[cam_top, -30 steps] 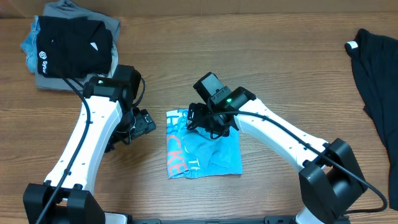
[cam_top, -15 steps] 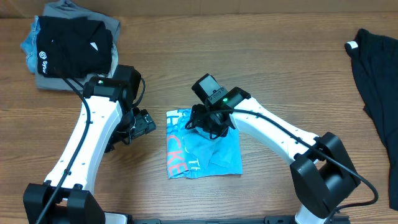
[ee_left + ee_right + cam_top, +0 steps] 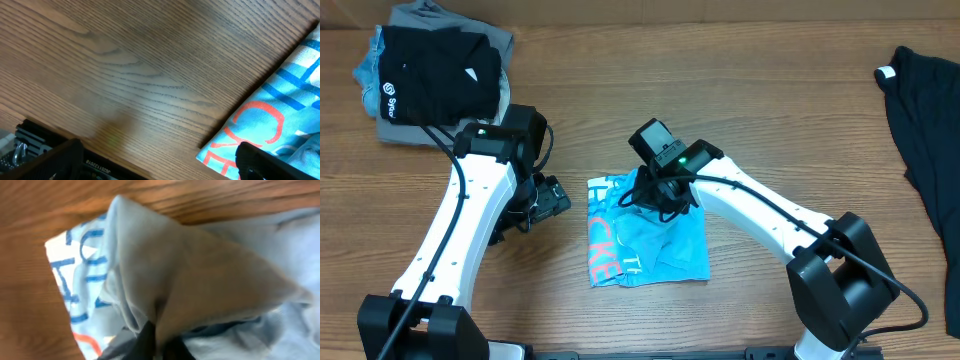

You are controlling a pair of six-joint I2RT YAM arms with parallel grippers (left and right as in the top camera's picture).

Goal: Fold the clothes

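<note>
Pinching T-shirt (image 3: 650, 250) edge in clenched right end effector (image 3: 655, 198), left end effector (image 3: 549, 200) released; next, probably lifting and folding over.

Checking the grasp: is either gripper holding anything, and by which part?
The right gripper pinches the light blue T-shirt by a raised fold near its far edge. The left gripper is open and holds nothing.

**Left jaws wide, right jaws pinched shut**

The left arm (image 3: 470, 215) reaches forward from the near-left base. Its left gripper (image 3: 552, 198) points down and to the right, fingers spread wide apart and holding nothing. The right arm (image 3: 760, 215) stretches from the near-right base toward the middle, wrist bent downward. The right gripper (image 3: 655, 197) is clamped tight on a raised fold of the light blue T-shirt (image 3: 665, 250).
</note>
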